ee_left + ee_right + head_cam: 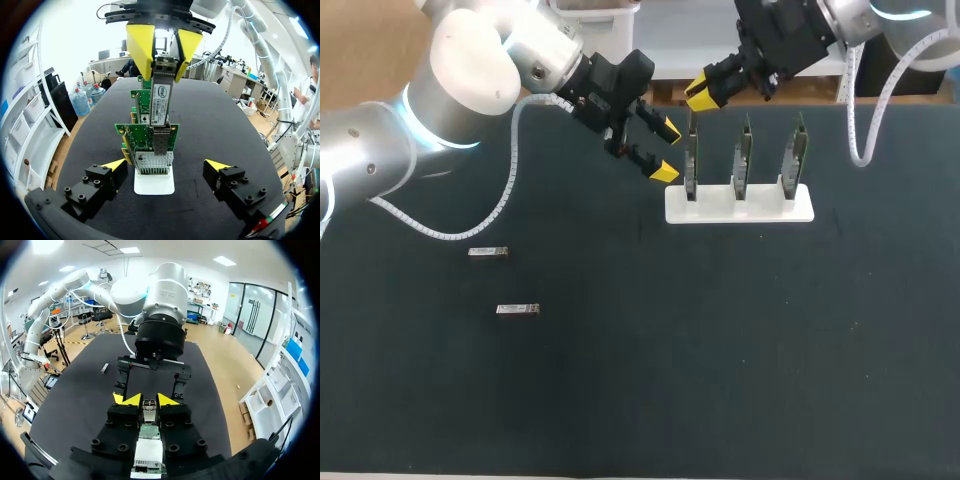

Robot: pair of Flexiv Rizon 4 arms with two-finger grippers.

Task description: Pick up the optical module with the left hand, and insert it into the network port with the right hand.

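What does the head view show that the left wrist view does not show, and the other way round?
Only the head view: a spare module and a second spare module lying on the table, away from both arms. Only the left wrist view: the optical module clamped in the right gripper, directly above the nearest card. Both: the open left gripper, the right gripper and the white stand holding the cards.
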